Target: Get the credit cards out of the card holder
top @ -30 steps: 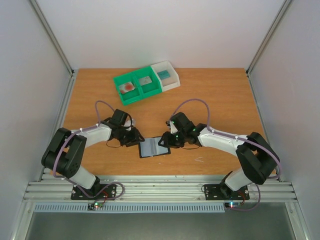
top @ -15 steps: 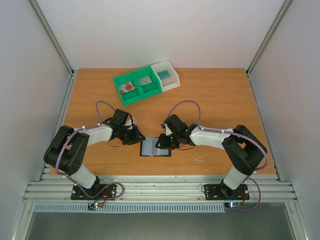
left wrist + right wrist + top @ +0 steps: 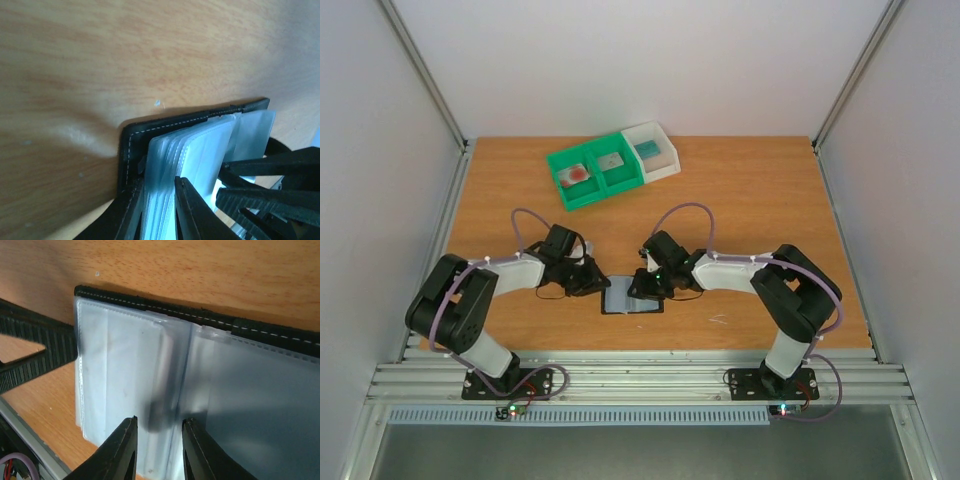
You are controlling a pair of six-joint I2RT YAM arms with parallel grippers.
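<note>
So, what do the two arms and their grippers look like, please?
The left arm and the right arm have black joints, white link covers and a looping greyish-purple cable each. Small lights glow at their bases. The left gripper and right gripper have black, ribbed fingers.

Inspection finding: no text, label, brand, number or sign can be read in any view. The card holder [image 3: 632,297] shows only a line of white stitching along its black edge, and its translucent sleeves carry no print in either wrist view. The contents of the green bin [image 3: 605,193] and the white bin [image 3: 667,168] are too small in the top view for any marking to be made out.
</note>
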